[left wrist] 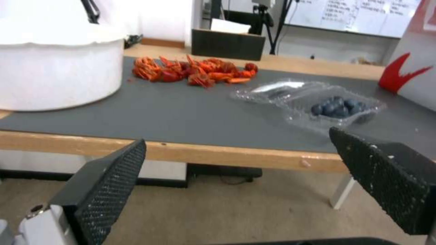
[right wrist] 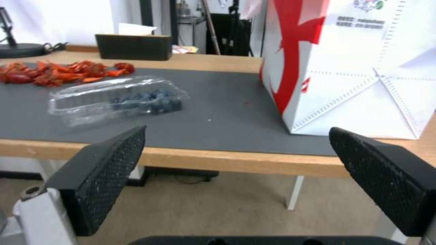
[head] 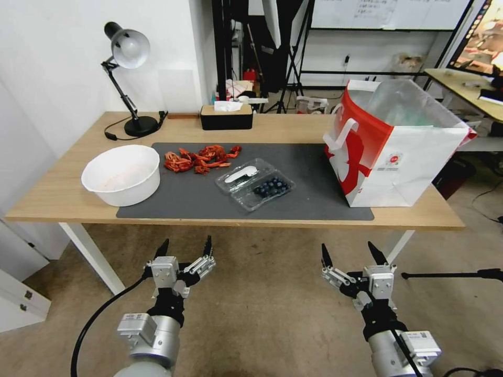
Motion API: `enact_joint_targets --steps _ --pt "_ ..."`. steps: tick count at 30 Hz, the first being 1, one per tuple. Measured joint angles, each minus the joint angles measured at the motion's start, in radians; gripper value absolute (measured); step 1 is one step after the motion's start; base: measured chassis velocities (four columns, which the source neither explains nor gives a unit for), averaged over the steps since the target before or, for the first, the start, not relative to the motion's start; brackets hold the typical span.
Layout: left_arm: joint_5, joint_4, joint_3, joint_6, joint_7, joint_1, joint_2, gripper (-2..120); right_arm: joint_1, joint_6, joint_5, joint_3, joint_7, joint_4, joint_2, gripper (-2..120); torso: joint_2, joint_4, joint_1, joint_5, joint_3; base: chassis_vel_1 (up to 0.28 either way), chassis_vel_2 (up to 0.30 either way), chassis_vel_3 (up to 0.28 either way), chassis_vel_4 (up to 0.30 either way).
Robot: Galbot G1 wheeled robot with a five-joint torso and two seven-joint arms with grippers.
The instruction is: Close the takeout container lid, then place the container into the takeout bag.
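One takeout container [head: 255, 185], lid [head: 242, 175] open; one takeout bag [head: 394, 146]; two grippers, jaws spread.

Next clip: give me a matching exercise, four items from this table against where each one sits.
Things:
1. round white bowl
2. clear plastic clamshell takeout container of blueberries
3. red-and-white paper takeout bag
4. black desk lamp

Places:
A. table's right end
B. back left, near the wall
C. middle of the grey mat, lid open
D. table's left end, at the mat's edge

Pairs: 1-D, 2-C, 3-A, 4-B
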Motion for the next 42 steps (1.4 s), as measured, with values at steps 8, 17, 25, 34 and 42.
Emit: enact_joint_targets --steps 8,17,25,34,42 --pt "-0.041 0.05 0.016 0.023 0.013 -0.059 0.037 100 0.05 -0.046 0.045 0.042 0.013 0.013 0.0 100 0.0 -0.0005 0.0 -0.0003 0.0 0.0 0.0 0.0 0.0" --pt "-0.021 0.06 -0.014 -0.012 0.014 -0.051 0.025 100 0.234 -0.134 0.141 -0.058 0.065 -0.086 -0.048 100 0.0 -0.0001 0.0 -0.0001 0.0 0.0 0.0 0.0 0.0" --pt "-0.004 0.072 -0.028 -0.032 0.014 -0.042 0.015 100 0.409 -0.192 0.174 -0.206 0.151 -0.205 -0.08 100 0.0 -0.0002 0.0 -0.0003 0.0 0.0 0.0 0.0 0.0" --pt "0.03 0.093 -0.037 -0.054 0.014 -0.033 -0.006 100 0.574 -0.381 0.131 -0.404 0.34 -0.27 -0.095 100 0.0 -0.0001 0.0 -0.0004 0.0 0.0 0.0 0.0 0.0" --pt "0.037 0.112 -0.037 -0.058 0.013 -0.034 -0.015 100 0.648 -0.465 0.129 -0.489 0.503 -0.321 -0.049 100 0.0 -0.0001 0.0 -0.0002 0.0 0.0 0.0 0.0 0.0"
